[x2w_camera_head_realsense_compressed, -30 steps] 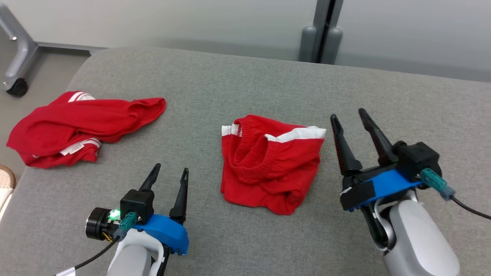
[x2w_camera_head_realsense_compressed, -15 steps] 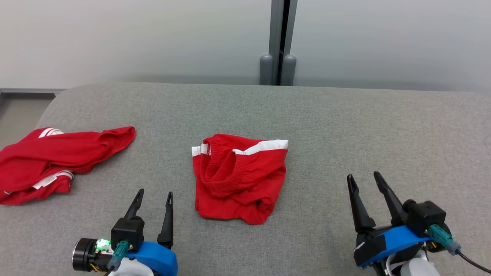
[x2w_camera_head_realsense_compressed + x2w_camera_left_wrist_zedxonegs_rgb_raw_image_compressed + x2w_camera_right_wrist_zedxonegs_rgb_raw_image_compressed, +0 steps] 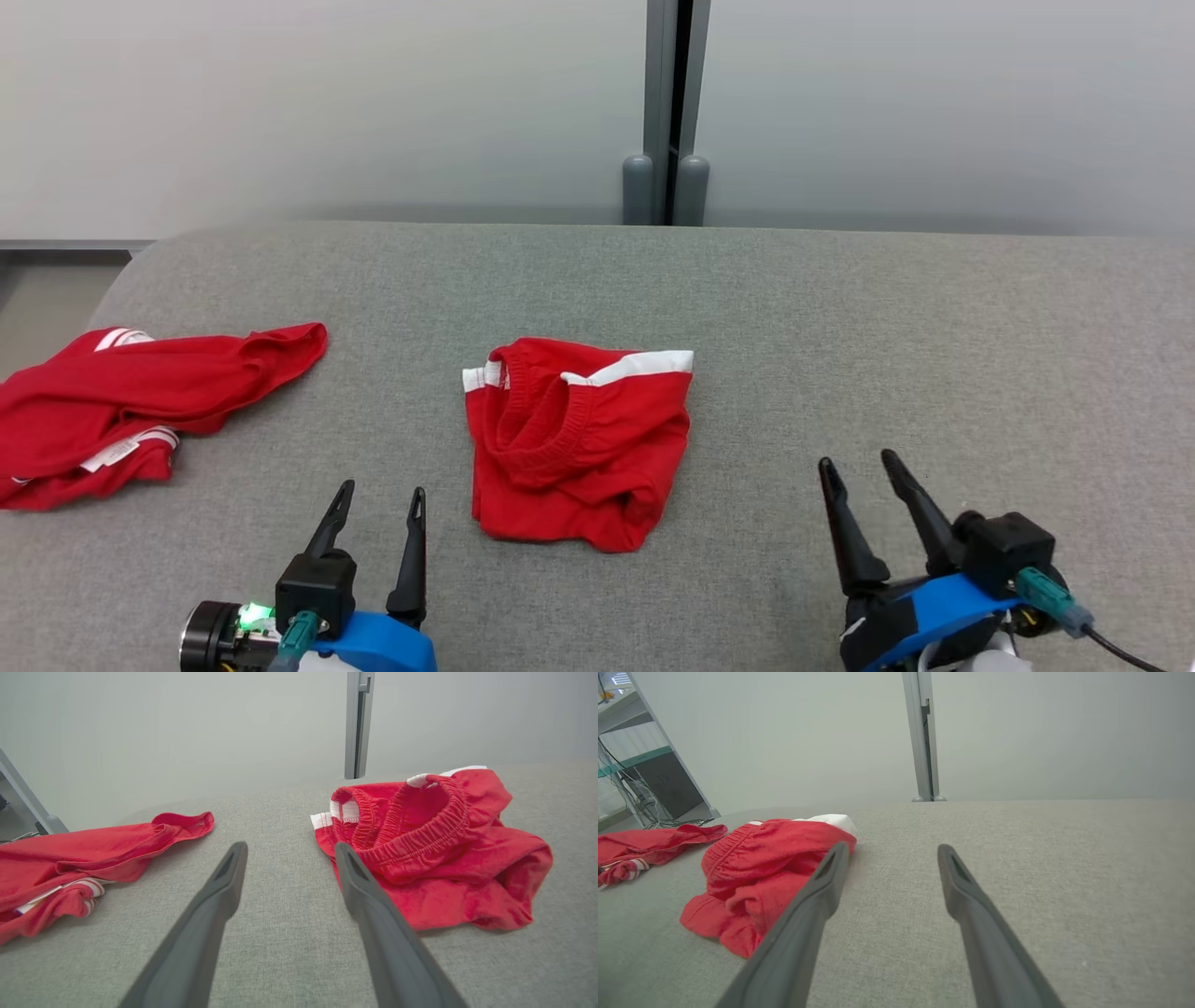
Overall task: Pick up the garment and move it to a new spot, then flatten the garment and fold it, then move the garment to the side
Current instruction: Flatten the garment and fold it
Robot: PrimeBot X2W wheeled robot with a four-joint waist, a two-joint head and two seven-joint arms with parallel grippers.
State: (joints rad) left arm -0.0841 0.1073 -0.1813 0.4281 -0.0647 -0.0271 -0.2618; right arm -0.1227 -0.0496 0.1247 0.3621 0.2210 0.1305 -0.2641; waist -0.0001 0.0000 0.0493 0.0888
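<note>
A red garment (image 3: 579, 443) with white stripes and an elastic waistband lies bunched and roughly folded on the middle of the grey padded table (image 3: 840, 327). It also shows in the left wrist view (image 3: 434, 858) and the right wrist view (image 3: 756, 877). My left gripper (image 3: 383, 489) hovers open near the front edge, left of this garment, with nothing between its fingers (image 3: 290, 846). To the garment's right, my right gripper (image 3: 855, 460) is open and empty as well (image 3: 893, 847).
A second red garment (image 3: 140, 392) with white trim lies crumpled at the table's left edge, also seen as red cloth (image 3: 93, 854) in the left wrist view. A grey post (image 3: 665, 112) and pale wall panels stand behind the table. Shelving with cables (image 3: 640, 784) stands far left.
The head camera has tilted up and turned, shifting the whole picture. Both grippers have drawn back toward the table's near edge, the right one more. Both garments lie as before.
</note>
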